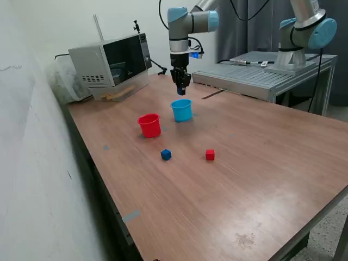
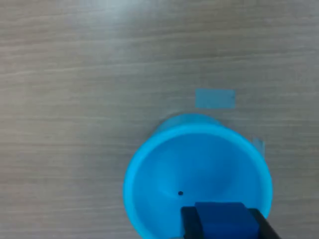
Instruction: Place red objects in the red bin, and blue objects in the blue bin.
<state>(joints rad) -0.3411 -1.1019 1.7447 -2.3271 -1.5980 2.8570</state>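
My fingers (image 2: pixel 222 224) pinch a blue cube (image 2: pixel 223 220) above the blue bin (image 1: pixel 181 110), not yet dropped. On the counter (image 1: pixel 255 179), one blue cube (image 1: pixel 166 155) and one red cube (image 1: pixel 210 155) wait; the red bin (image 1: pixel 149 125) stands nearby.

Microwave (image 1: pixel 111 65) on wooden table (image 1: pixel 261 179)

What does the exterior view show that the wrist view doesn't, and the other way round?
Only the exterior view shows the red cup, one dark blue cube and one red cube lying on the table, and the microwave. Only the wrist view shows the inside of the light blue cup, which looks empty. Both show the light blue cup with the gripper above it.
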